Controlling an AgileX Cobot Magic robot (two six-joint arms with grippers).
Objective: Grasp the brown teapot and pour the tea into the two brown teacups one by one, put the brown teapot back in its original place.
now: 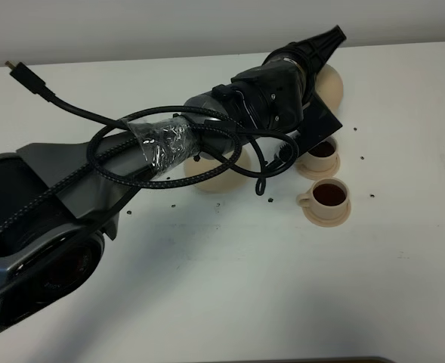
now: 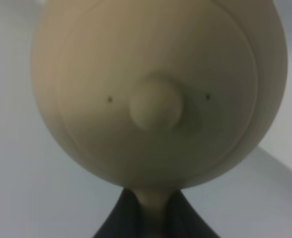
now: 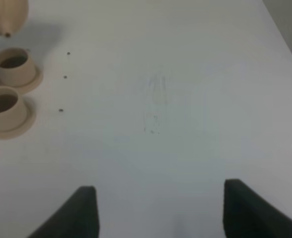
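My left gripper (image 1: 324, 47) reaches across to the far right and is shut on the handle of the brown teapot (image 1: 331, 88), held above the table just behind the far teacup. In the left wrist view the teapot (image 2: 155, 89) fills the frame, lid knob facing the camera, with my gripper (image 2: 153, 218) closed on its handle. Two brown teacups (image 1: 322, 153) (image 1: 329, 197) stand on small saucers, both holding dark tea. They also show in the right wrist view (image 3: 14, 64) (image 3: 3, 106), below the teapot (image 3: 4, 17). The wide saucer (image 1: 226, 175) lies partly under my left arm. My right gripper (image 3: 160, 213) is open and empty.
Small dark specks (image 1: 373, 197) lie scattered on the white table (image 1: 282, 287) around the cups. My left arm's cables (image 1: 169, 162) loop over the wide saucer. The table's far edge meets a wall behind the teapot.
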